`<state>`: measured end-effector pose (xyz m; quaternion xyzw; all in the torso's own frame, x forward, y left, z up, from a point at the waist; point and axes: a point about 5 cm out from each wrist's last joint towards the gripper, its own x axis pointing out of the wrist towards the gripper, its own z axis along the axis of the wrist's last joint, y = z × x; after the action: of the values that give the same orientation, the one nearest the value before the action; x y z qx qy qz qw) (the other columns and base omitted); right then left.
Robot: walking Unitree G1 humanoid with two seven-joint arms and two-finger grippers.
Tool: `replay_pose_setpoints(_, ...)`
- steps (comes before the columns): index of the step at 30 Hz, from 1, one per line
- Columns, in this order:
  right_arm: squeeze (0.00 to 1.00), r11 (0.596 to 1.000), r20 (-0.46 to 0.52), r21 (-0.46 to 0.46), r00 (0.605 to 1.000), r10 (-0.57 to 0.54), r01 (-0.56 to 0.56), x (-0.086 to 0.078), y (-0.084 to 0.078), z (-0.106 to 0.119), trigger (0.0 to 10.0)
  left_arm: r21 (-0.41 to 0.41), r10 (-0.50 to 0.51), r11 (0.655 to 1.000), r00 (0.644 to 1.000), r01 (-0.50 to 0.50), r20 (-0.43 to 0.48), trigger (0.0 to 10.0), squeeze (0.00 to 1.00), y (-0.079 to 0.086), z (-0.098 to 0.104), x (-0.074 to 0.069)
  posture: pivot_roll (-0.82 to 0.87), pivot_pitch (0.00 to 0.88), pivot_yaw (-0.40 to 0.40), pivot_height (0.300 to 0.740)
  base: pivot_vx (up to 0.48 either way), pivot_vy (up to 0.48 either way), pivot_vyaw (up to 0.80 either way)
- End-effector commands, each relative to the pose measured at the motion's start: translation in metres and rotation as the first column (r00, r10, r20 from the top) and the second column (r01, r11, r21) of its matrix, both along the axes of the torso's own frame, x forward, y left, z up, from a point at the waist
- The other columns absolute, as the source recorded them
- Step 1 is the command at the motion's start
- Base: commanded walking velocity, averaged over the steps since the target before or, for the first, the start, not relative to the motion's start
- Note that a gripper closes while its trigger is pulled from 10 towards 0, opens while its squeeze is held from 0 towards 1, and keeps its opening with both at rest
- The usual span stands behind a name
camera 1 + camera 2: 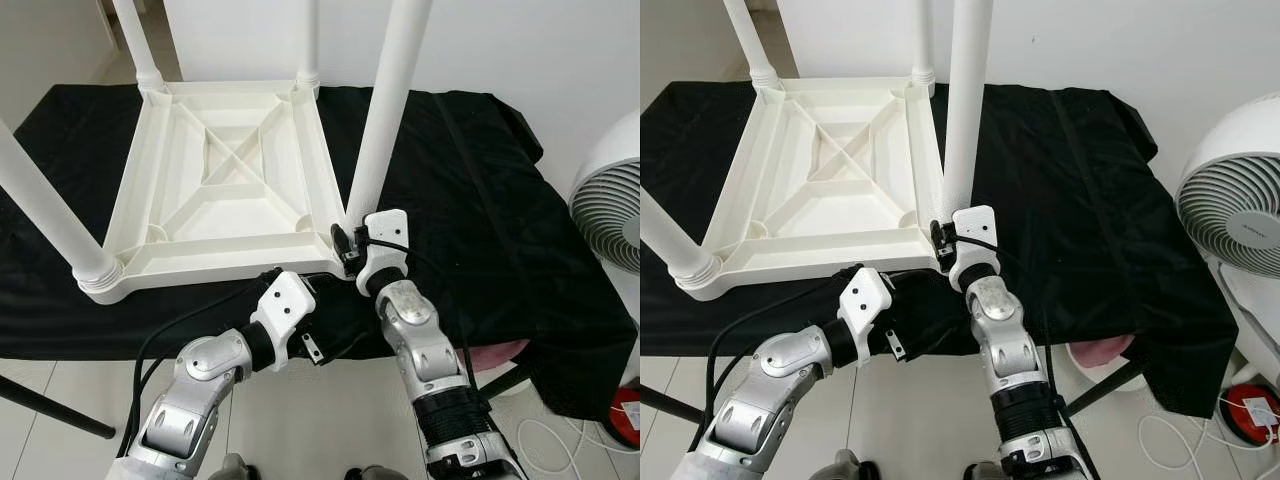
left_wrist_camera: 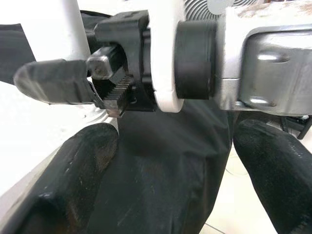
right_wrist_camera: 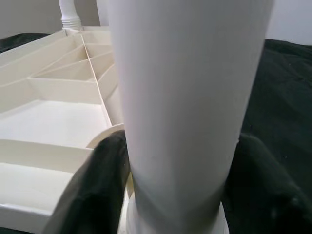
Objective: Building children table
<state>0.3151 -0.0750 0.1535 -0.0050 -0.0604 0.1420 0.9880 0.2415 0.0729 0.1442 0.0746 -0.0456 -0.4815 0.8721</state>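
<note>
The white table top (image 1: 225,180) lies upside down on the black cloth (image 1: 470,200), all four legs standing in its corners. The right gripper (image 3: 170,185) pinches the near leg (image 1: 385,110) just above its socket, likely seating it. The left gripper (image 2: 165,165), fingers spread, waits beside and below it. What remains looks like tightening, then flipping upright

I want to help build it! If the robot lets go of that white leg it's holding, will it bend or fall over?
Probably not bend: the white leg looks like a thick, rigid plastic tube. It might tip if not seated in the table top's corner socket. The right gripper clasps its smooth base, which could slip.
</note>
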Motion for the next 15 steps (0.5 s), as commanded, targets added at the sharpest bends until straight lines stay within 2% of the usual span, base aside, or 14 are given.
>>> replay_pose_setpoints(1, 1.0, 1.0, -0.004, 0.027, 1.0, -0.004, 0.004, -0.003, 0.001, 0.0, 10.0, -0.013, 0.053, 0.998, 0.999, -0.053, 0.003, 10.0, 0.0, 0.001, 0.002, 0.002, -0.06, 0.062, 0.001, 0.74, 0.0, 0.0, 0.0)
replay_pose_setpoints(5, 1.0, 0.999, 0.046, 0.05, 0.999, 0.006, -0.008, -0.009, -0.001, 0.01, 10.0, -0.023, 0.077, 0.997, 0.997, -0.077, 0.004, 10.0, 0.0, 0.002, 0.006, 0.004, -0.06, 0.06, 0.002, 0.74, 0.0, 0.0, 0.0)
replay_pose_setpoints(6, 0.0, 0.998, 0.062, 0.058, 0.998, 0.006, -0.01, -0.011, -0.004, 0.012, 10.0, -0.03, 0.097, 0.995, 0.995, -0.097, 0.003, 10.0, 0.0, 0.003, 0.008, 0.007, -0.06, 0.058, -0.001, 0.74, 0.0, 0.0, 0.0)
replay_pose_setpoints(13, 0.0, 0.997, 0.085, 0.073, 0.996, 0.007, -0.013, -0.019, -0.013, 0.013, 10.0, -0.049, 0.151, 0.988, 0.988, -0.15, 0.015, 10.0, 0.0, 0.005, 0.014, 0.016, -0.06, 0.06, -0.002, 0.74, 0.0, 0.0, 0.0)
replay_pose_setpoints(15, 0.0, 0.998, 0.103, 0.062, 0.994, 0.021, -0.028, -0.028, -0.022, 0.011, 10.0, -0.05, 0.211, 0.977, 0.977, -0.209, 0.029, 10.0, 0.0, 0.009, 0.02, 0.027, -0.07, 0.067, 0.0, 0.74, 0.0, 0.0, 0.0)
